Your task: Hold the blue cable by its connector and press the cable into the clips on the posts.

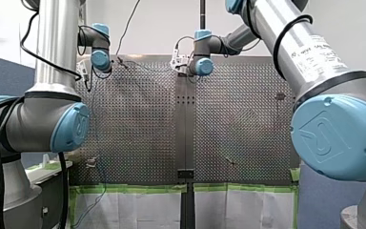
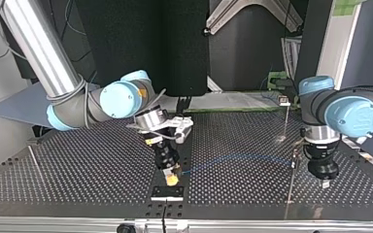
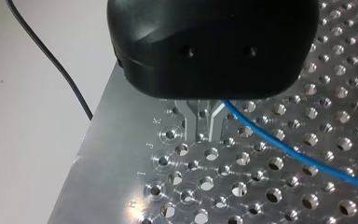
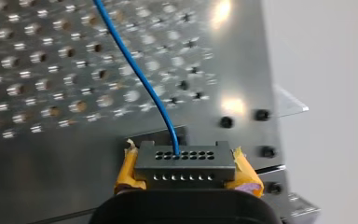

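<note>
**Connector pinched in yellow pads, blue cable arcing across the perforated plate**

Front view: my left arm (image 1: 52,71) and my right arm (image 1: 310,62) reach to the far edge of the table (image 1: 138,119), a grey metal sheet densely punched with holes. Green tape (image 1: 133,188) lines its near edge. The grippers are too small here to read, and the cable can be made out only as a thin line.

Top view: this view alone shows the whole run. The right gripper (image 2: 173,179) points down near the table's front middle, its yellow pads just above a small black plate (image 2: 167,192). From there the blue cable (image 2: 233,158) bows in a thin arc across the table towards a slim upright metal post (image 2: 291,182). The left gripper (image 2: 325,183) hangs just beside that post. A second thin post (image 2: 286,121) stands further back.

Left wrist view: under the rounded black housing, the left gripper's two narrow metal fingers (image 3: 196,122) stand pressed close together, tips nearly at the plate. The cable comes out just beside one finger and runs off over the holes. Whether the fingers pinch it cannot be told.

Right wrist view: only here is the connector (image 4: 184,161) clear. It is a grey rectangular block with two rows of small round holes. It is clamped between the yellow pads (image 4: 128,169), and the cable enters one hole in its upper row.
</note>
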Controlling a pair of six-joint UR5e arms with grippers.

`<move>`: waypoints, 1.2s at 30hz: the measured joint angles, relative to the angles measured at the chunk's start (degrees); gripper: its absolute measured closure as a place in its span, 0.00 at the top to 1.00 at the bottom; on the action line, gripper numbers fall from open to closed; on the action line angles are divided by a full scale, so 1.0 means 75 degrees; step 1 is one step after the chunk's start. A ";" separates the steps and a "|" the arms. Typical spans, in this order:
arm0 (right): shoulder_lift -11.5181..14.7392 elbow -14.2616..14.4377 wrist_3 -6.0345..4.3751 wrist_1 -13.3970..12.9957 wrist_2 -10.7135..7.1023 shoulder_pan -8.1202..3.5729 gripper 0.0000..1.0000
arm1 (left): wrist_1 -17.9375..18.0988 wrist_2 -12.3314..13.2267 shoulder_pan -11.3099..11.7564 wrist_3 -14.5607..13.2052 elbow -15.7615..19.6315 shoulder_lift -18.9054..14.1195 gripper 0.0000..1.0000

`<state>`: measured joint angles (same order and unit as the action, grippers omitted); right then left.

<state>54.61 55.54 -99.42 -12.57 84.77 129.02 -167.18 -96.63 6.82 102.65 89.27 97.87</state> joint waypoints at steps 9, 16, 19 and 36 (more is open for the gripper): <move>-0.0004 -0.0379 0.0013 0.0092 -0.0005 0.0004 0.00 | -0.0278 0.0091 0.0019 0.0099 0.0006 -0.0110 1.00; -0.0002 -0.0389 0.0022 0.0121 -0.0005 0.0006 0.00 | -0.0719 -0.0202 -0.0015 0.0353 0.0023 -0.0363 1.00; -0.0002 -0.0390 0.0027 0.0156 -0.0005 0.0007 0.00 | -0.0921 -0.0134 -0.0080 0.0327 0.0133 -0.0490 1.00; 0.0003 -0.0389 0.0036 0.0302 -0.0005 0.0024 0.00 | -0.2126 0.0789 -0.0179 0.0651 0.1291 -0.1661 1.00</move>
<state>54.64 52.62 -99.15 -10.31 84.73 129.21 -183.12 -90.71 5.49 107.53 98.95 85.41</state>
